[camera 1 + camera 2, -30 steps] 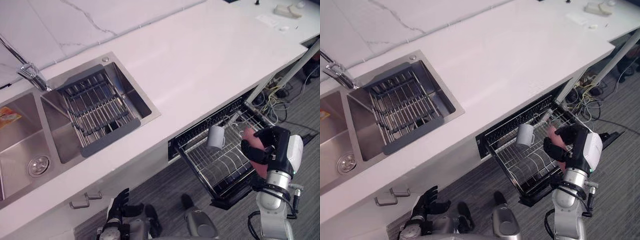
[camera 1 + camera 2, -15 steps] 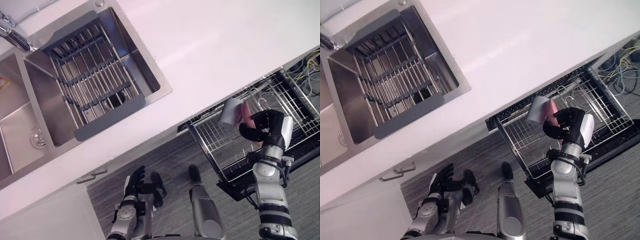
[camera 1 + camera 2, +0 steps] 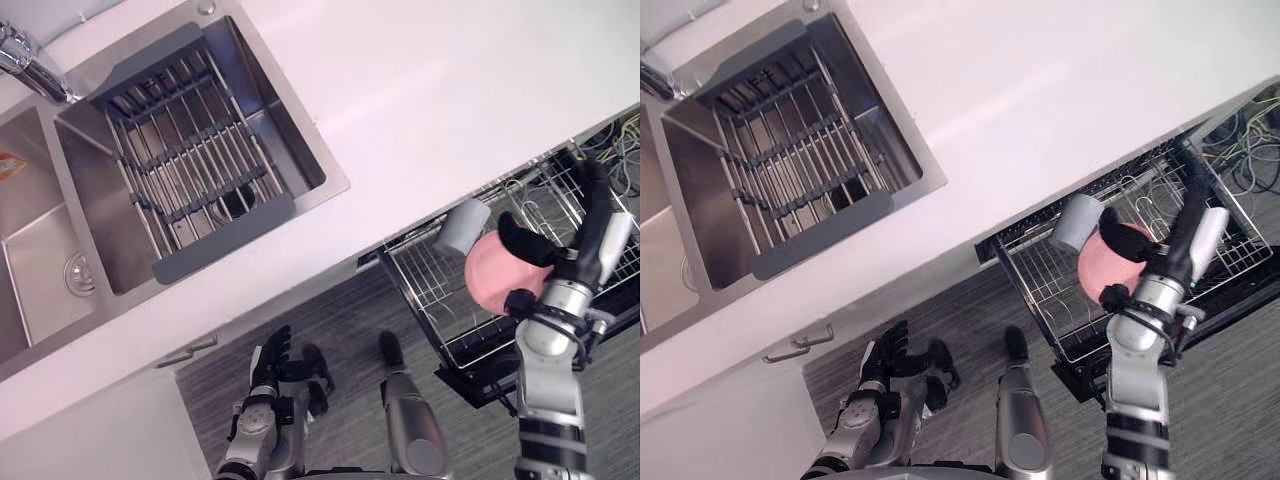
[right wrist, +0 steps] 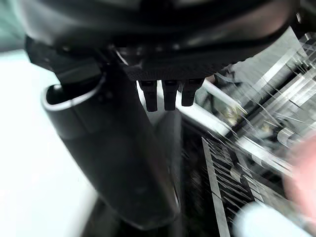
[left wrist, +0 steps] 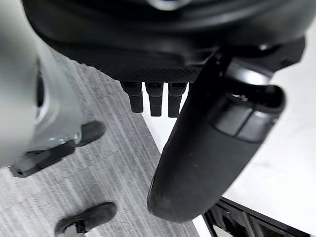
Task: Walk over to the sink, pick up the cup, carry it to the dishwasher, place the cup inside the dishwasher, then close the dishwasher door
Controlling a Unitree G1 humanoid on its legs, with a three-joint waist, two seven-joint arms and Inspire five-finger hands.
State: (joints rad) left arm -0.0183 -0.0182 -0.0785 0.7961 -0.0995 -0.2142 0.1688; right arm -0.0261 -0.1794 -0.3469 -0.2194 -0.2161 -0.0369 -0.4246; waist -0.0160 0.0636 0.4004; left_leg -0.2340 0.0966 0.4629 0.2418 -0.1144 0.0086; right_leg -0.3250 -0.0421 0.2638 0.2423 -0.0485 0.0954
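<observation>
A pink cup point(image 3: 490, 280) lies in the pulled-out dishwasher rack point(image 3: 440, 310), resting against my right hand point(image 3: 575, 262). That hand's fingers point straight up, away from the cup, and its thumb point(image 3: 525, 242) lies across the cup's top. In the right wrist view the fingers point(image 4: 165, 94) are straight, and the cup is a pink blur point(image 4: 302, 173) beside them on the rack wires. A pale grey mug point(image 3: 462, 226) stands at the rack's back edge, next to the pink cup. My left hand point(image 3: 270, 362) hangs low over the floor, fingers relaxed.
The white counter point(image 3: 420, 110) runs above the rack. A steel sink point(image 3: 300, 170) to the left holds a grey drainer rack point(image 3: 190, 185), with a tap point(image 3: 25, 62) behind it. Cables point(image 3: 615, 140) lie on the floor past the dishwasher. A cabinet handle point(image 3: 185, 352) shows below the sink.
My right hand's fingers have straightened from their curl round the pink cup, and the cup now sits lower against the thumb. The camera has shifted slightly. The left hand has not moved.
</observation>
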